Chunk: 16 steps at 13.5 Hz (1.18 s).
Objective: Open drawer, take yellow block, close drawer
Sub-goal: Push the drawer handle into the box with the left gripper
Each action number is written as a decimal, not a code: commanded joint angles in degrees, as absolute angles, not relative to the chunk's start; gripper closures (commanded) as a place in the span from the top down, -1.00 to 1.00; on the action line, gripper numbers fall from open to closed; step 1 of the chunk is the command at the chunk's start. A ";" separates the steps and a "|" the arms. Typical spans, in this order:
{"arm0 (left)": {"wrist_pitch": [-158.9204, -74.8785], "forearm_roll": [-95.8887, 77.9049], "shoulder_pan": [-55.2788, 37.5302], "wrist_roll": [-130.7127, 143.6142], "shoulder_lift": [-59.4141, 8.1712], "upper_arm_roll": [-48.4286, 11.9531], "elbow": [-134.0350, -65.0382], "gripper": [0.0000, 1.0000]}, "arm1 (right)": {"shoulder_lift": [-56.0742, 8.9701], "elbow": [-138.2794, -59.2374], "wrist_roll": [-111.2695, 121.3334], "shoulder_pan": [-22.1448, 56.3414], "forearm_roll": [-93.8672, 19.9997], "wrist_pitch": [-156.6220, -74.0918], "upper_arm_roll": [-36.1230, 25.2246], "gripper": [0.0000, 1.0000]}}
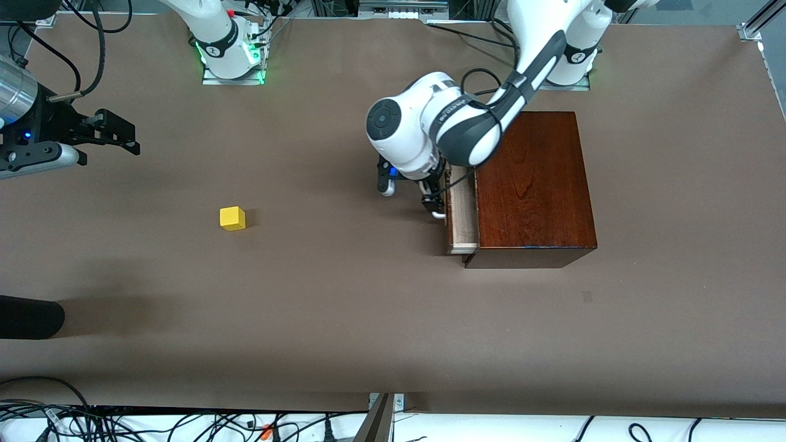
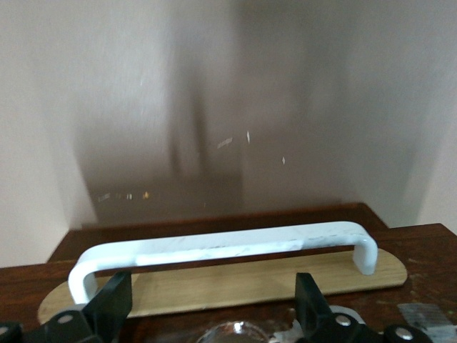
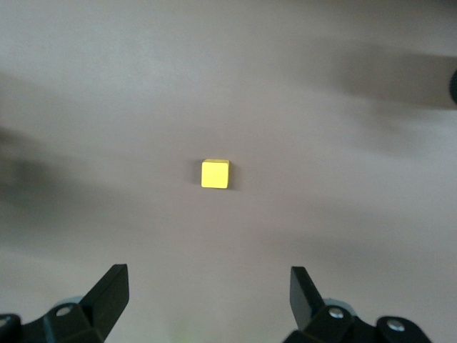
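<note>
The dark red-brown wooden box (image 1: 534, 184) stands toward the left arm's end of the table. Its drawer (image 1: 462, 215) is pulled out a little and shows a pale strip of its inside. My left gripper (image 1: 433, 199) is open right in front of the drawer's front. In the left wrist view (image 2: 212, 300) the white bar handle (image 2: 221, 246) lies just ahead of the fingertips, untouched. The yellow block (image 1: 233, 218) sits alone on the brown table toward the right arm's end. My right gripper (image 1: 123, 135) hangs high and open, with the block (image 3: 215, 174) well ahead of its gripper (image 3: 209, 286).
A dark rounded object (image 1: 31, 316) pokes in at the table's edge toward the right arm's end, nearer the front camera than the block. Cables (image 1: 184, 423) run along the table's near edge. Brown table (image 1: 344, 294) spreads between block and box.
</note>
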State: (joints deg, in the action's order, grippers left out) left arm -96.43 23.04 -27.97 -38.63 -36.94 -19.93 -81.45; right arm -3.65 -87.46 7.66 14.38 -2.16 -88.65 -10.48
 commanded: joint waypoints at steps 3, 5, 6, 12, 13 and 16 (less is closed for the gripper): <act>-96.50 25.40 -26.02 -39.99 -31.91 -19.60 -88.15 1.00 | -3.87 -86.48 7.30 14.41 -0.61 -87.80 -10.02 1.00; -96.42 25.49 -25.06 -39.99 -31.29 -19.60 -89.38 1.00 | -4.48 -86.48 7.21 14.41 -0.70 -88.24 -10.02 1.00; -96.42 25.49 -24.18 -39.99 -31.12 -19.60 -90.08 1.00 | -4.74 -86.40 7.12 14.41 -0.44 -88.33 -10.02 1.00; -96.85 25.40 -24.34 -38.68 -31.37 -19.69 -89.92 1.00 | -4.83 -85.44 7.38 14.41 -0.18 -88.59 -9.93 1.00; -97.46 25.40 -25.39 -36.58 -31.38 -19.69 -88.96 1.00 | -5.01 -85.52 7.30 14.59 0.09 -88.42 -9.93 1.00; -98.09 25.05 -28.98 -26.32 -32.34 -20.21 -84.22 1.00 | -5.80 -85.52 6.42 14.07 -0.87 -87.89 -10.11 1.00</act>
